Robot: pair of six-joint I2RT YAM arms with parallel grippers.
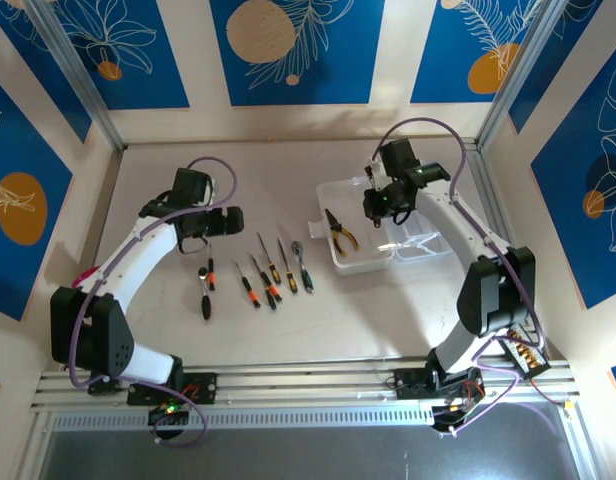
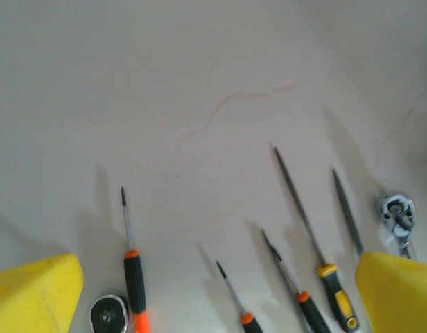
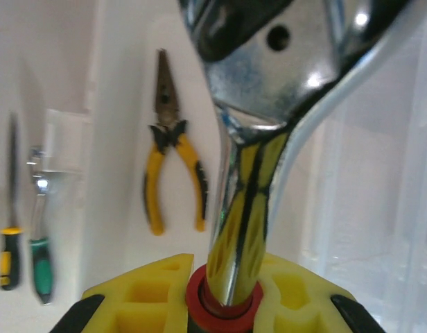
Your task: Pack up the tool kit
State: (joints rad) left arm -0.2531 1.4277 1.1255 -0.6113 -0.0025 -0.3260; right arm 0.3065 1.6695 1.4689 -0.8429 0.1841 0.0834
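Right gripper (image 1: 385, 207) is clenched on a chrome tool (image 3: 251, 104) with a red collar, and it hangs over the clear box (image 1: 363, 263) towards the table's right edge. Yellow-handled pliers (image 3: 173, 173) lie flat inside the box, just left of those jaws. The left gripper (image 2: 215, 291) is released, fingers spread wide, directly above the row of screwdrivers (image 2: 134, 274) mid-table. A chrome-headed ratchet (image 2: 397, 214) ends the row beside the right finger. Beyond the tips, bare table (image 2: 199, 69) runs to the far edge.
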